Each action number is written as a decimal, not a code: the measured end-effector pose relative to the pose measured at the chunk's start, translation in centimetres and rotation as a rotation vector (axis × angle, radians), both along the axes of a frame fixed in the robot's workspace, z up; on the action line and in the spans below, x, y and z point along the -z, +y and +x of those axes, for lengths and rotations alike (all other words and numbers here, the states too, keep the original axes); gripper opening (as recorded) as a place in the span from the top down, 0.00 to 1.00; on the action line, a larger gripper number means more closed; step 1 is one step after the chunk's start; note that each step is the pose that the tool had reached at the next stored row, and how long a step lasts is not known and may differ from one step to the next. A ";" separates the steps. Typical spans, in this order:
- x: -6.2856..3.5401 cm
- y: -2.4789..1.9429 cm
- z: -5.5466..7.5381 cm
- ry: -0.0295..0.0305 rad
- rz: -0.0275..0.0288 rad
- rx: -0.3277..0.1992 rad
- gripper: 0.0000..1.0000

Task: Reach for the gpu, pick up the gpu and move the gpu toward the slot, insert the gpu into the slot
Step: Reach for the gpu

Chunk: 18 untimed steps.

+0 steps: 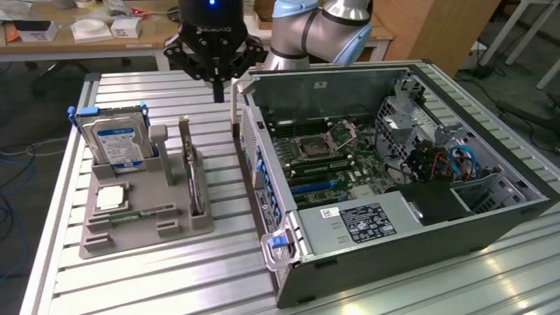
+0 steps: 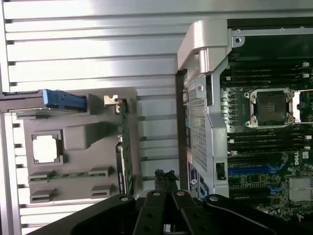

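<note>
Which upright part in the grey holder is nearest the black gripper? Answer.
The thin dark gpu circuit card; the blue-labelled silver hard drive stands farther.

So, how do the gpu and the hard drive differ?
The gpu is a thin dark card on edge; the hard drive is a silver box with a blue label. The hard drive stands on the exterior view's left of the gpu. Both stand upright in the holder.

A robotics lab: a robot arm [image 1: 315, 26] above a slatted aluminium desk [image 1: 157, 275], an open computer case [image 1: 394, 164] beside the gripper [image 1: 218, 98], cluttered wooden benches [image 1: 88, 41] behind it, loose cables [image 1: 10, 197] on the floor [image 1: 35, 98].
</note>
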<state>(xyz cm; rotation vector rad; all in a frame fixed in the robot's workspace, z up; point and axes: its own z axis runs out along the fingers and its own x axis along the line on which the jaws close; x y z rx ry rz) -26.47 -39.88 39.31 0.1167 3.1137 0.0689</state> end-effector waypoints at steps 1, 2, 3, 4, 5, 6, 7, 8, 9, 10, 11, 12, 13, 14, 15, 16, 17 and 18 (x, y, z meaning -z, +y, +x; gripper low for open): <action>0.00 0.00 -0.3 0.0000 0.0000 0.000 0.90; 0.00 0.00 -0.6 -0.0001 0.0000 0.000 0.90; 0.00 0.00 -1.0 0.0000 0.0000 0.000 0.90; 0.00 0.00 -1.3 0.0000 -0.0001 0.000 0.90; 0.00 0.00 -1.6 0.0000 0.0000 0.000 0.90; 0.00 0.00 -1.9 0.0000 -0.0001 0.000 0.90; 0.00 0.00 -2.3 -0.0001 0.0000 0.000 0.90; 0.00 0.00 -2.6 -0.0001 0.0000 0.000 0.90; 0.00 0.00 -2.9 0.0000 0.0000 0.000 0.90; 0.00 0.00 -3.2 0.0000 0.0000 0.000 0.90; 0.00 0.00 -3.5 0.0000 0.0000 0.000 0.90; 0.01 0.00 -3.8 -0.0001 0.0000 0.000 0.90; 0.01 0.00 -4.2 0.0000 0.0000 0.000 0.90; 0.01 0.00 -4.5 0.0000 0.0000 0.000 0.90; 0.01 0.00 -4.8 0.0000 -0.0001 0.000 0.90; 0.01 0.00 -5.1 0.0000 -0.0001 0.000 0.90; 0.01 -0.01 -5.5 0.0001 -0.0001 0.000 0.90; 0.01 0.00 -5.8 0.0000 -0.0001 0.000 0.90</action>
